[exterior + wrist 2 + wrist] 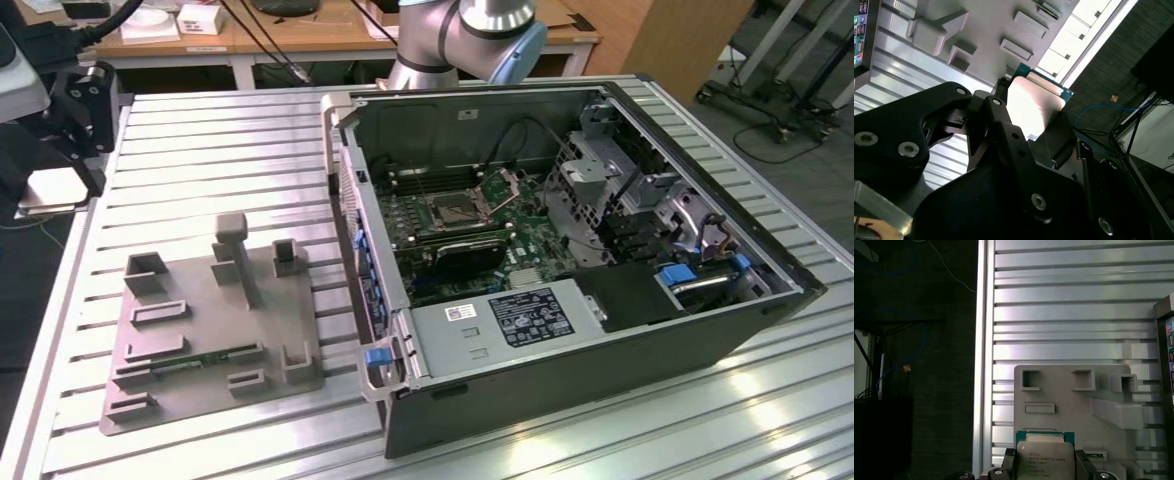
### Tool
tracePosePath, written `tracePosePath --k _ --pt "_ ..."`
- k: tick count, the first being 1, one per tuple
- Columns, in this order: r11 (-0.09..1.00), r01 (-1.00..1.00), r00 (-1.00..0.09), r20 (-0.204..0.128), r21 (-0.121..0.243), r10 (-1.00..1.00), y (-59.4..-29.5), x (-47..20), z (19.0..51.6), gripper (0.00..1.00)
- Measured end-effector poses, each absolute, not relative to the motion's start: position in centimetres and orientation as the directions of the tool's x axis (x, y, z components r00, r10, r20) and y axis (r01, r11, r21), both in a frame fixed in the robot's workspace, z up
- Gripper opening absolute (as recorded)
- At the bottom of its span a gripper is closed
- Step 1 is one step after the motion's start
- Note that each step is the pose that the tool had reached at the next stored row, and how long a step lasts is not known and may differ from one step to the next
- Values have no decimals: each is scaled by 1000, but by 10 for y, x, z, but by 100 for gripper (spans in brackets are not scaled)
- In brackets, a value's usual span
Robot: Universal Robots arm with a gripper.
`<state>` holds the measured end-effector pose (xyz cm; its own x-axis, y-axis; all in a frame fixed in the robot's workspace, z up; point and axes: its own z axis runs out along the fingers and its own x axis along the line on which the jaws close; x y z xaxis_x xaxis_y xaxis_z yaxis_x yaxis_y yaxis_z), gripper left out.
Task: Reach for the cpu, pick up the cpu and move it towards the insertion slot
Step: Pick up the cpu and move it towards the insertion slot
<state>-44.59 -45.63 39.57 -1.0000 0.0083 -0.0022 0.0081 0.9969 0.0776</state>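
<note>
The exterior view looks down at a slant from high and well back over the ribbed table (200, 150), the grey tray (200, 300) and the open computer case (561, 390). Both wrist views (riding right behind the gripper (1045, 467)) face past the held cpu (1044, 452) onto that same tray.

**The room around the bench, seen from my remote seat**

In the exterior view I see a ribbed aluminium table (200, 140). Its slats catch a bright glare at the near corner on the exterior view's right. Behind it stands a wooden desk (334, 35) on a white frame, with small white boxes (198, 18) and dark cables on top. To the exterior view's right of the desk rises a tall wooden panel (667, 35). Past that, a dark carpet floor (814, 165) carries loose black cables and the castored legs of a metal stand (763, 80). In the first wrist view the slats end at a pale edge rail (985, 340) beside dark floor. In the second wrist view I see a blue cable (1104, 106) looping over that floor.
</note>
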Motion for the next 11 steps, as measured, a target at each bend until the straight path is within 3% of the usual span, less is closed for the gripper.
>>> tracePosePath --k 11 --pt "997 8 -1000 -2 78 8 -456 -446 401 54"
